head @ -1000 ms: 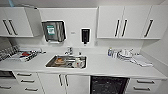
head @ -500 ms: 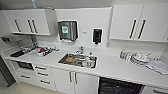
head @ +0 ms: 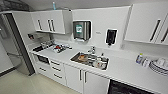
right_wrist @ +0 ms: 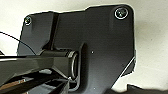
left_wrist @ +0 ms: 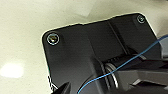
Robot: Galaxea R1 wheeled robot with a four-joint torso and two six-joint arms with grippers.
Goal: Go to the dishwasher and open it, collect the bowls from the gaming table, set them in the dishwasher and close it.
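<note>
Arms: wrists over pale floor.
Gripper state: cannot tell, either side.
Dishwasher: dark, cut off at frame edge.

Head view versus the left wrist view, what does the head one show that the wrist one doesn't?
The head view takes in a kitchen: a white counter with a sink full of dishes, a stack of white plates, wall cabinets, a paper towel dispenser, a soap dispenser, and the dark dishwasher under the counter at the bottom edge. The left wrist view looks down at the robot's own dark plate, a blue cable and a bright patch of light on the floor. Both take in the pale floor.
</note>
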